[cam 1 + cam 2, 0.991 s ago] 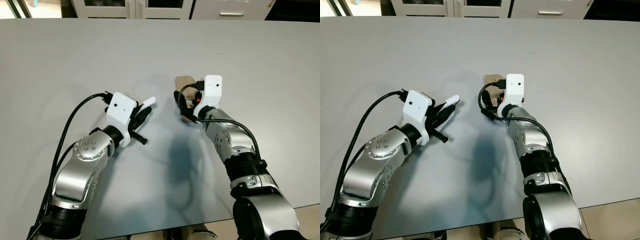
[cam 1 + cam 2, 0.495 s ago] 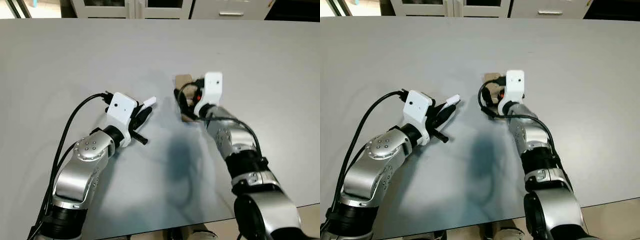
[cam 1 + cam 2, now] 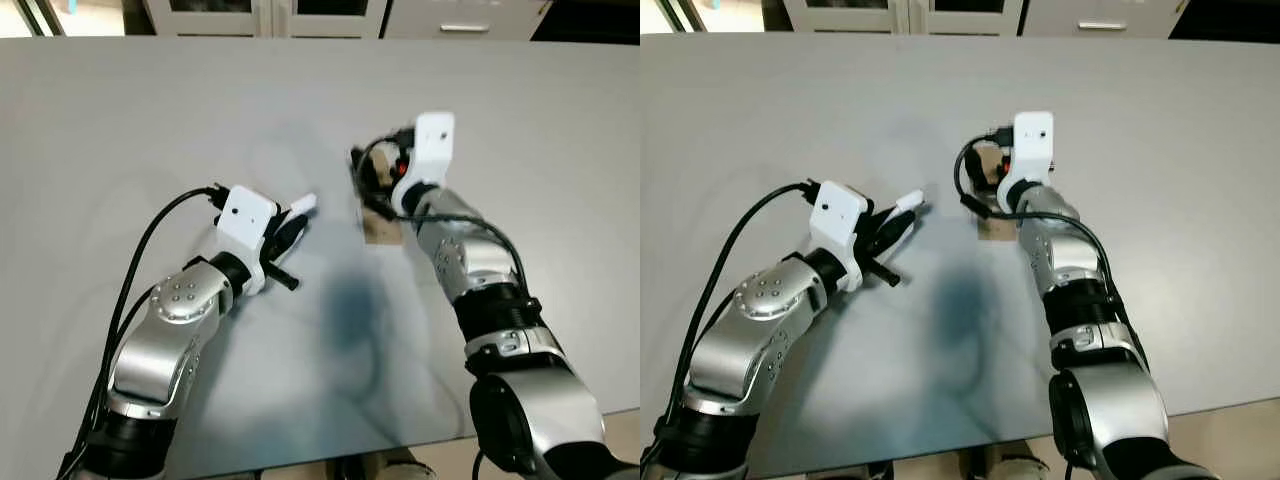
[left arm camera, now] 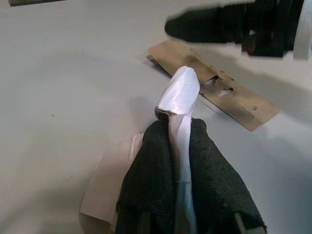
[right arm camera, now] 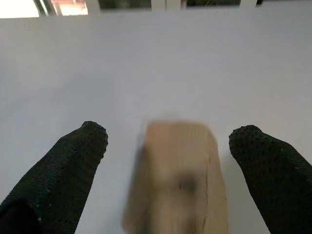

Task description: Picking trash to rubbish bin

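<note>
Both grippers sit mid-frame: the right gripper [image 5: 168, 146], fingers spread, has risen above the cardboard strip [image 4: 214, 90]. Left gripper [image 4: 179, 146] pinches white paper scrap [image 4: 181, 92]. Grey table [image 3: 150, 120], cabinets at top.

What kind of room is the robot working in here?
Probably an office or lab rather than a living room: a large plain grey table, white cabinets along the far wall, and a drawer unit with a metal handle.

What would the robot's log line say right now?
left gripper: shut on white paper scrap | right gripper: open over flat brown cardboard piece | grey table
</note>
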`<state>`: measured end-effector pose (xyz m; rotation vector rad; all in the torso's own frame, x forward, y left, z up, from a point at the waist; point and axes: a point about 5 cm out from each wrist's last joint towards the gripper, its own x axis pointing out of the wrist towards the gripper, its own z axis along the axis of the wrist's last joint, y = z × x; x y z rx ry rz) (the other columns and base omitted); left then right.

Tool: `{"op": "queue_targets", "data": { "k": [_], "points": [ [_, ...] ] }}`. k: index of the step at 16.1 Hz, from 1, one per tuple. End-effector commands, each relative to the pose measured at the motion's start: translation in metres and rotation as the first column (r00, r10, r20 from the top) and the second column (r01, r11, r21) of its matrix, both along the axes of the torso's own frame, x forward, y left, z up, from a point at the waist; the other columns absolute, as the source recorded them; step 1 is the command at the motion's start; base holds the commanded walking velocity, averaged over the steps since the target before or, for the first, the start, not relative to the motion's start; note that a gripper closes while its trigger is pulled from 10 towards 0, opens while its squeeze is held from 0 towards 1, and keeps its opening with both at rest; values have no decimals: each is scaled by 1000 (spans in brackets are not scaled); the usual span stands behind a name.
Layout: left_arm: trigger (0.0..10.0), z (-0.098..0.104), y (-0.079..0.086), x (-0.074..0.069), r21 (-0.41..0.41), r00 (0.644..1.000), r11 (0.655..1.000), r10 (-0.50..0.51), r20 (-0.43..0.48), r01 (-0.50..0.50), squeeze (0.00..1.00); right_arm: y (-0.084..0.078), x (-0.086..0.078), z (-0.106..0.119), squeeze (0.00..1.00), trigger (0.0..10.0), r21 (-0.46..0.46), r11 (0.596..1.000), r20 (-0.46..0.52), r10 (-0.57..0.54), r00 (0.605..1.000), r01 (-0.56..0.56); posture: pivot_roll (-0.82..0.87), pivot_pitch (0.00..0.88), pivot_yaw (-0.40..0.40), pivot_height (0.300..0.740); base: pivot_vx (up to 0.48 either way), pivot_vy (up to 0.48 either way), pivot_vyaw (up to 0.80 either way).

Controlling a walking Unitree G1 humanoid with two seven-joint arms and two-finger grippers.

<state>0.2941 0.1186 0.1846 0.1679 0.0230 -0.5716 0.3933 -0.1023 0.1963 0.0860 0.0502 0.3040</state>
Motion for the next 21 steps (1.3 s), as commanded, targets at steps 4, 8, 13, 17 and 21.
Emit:
{"op": "queue_targets", "data": {
  "k": [4, 8, 13, 17, 21],
  "points": [
    [10000, 0, -4, -4, -1, 1000, 1000, -27, -1, 27, 0, -4, 0, -14, 0, 10000, -86, 996, -32, 23, 999, -26, 48, 252, -90, 740, 0, 0, 0],
    [10000, 0, -4, -3, -3, 1000, 1000, -29, 0, 29, 0, -3, 1, -16, 0, 10000, -90, 995, -39, 41, 998, -44, 47, 252, -90, 740, 0, 0, 0],
    [10000, 0, -4, -4, -3, 1000, 1000, -30, -1, 30, 0, -1, 0, -26, 0, 10000, -112, 991, -68, 72, 995, -79, 50, 253, -89, 740, 0, 0, 0],
    [10000, 1, -3, -5, 3, 999, 999, -42, -2, 42, 0, 0, -2, -32, 0, 10000, -113, 989, -87, 83, 993, -93, 53, 253, -88, 740, 0, 0, 0],
    [10000, 2, 1, -4, 9, 999, 999, -40, -1, 40, 0, 2, -3, -36, 0, 10000, -114, 987, -103, 98, 990, -109, 56, 254, -89, 740, 0, 0, 0]
  ]
}}
